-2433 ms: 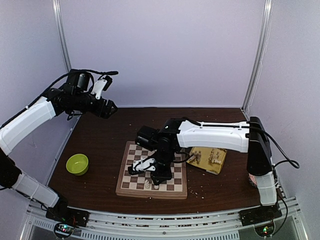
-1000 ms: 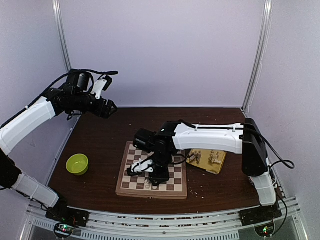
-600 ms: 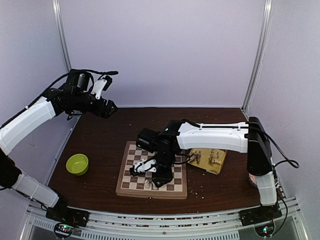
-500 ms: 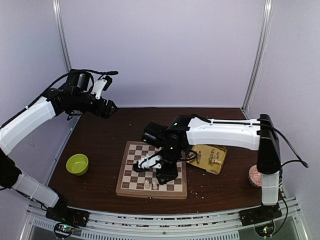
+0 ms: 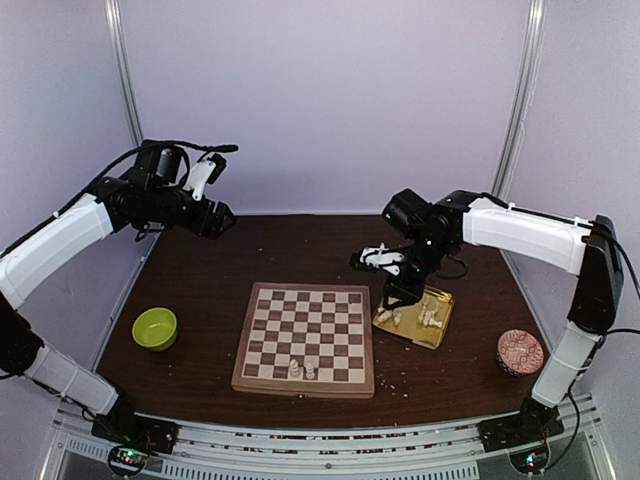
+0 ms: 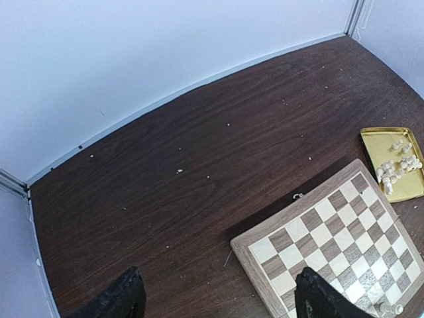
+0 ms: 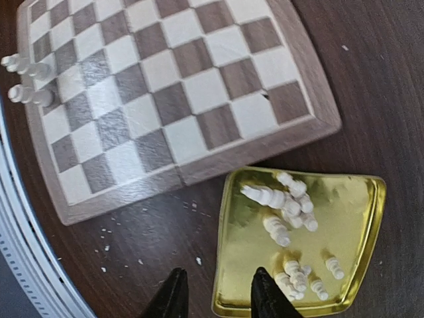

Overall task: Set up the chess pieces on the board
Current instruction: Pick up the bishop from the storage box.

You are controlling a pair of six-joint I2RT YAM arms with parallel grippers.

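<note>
1. Top external view: two pieces (image 5: 295,370) stand side by side in the near row of the board (image 5: 305,320). The others lie in the tray (image 5: 443,332) just right of it.
2. Right gripper (image 7: 215,297) hangs over the tray's edge, fingers partly open and empty.
3. Left gripper (image 6: 215,305) hangs high at far left, fingers wide apart and empty.
</note>
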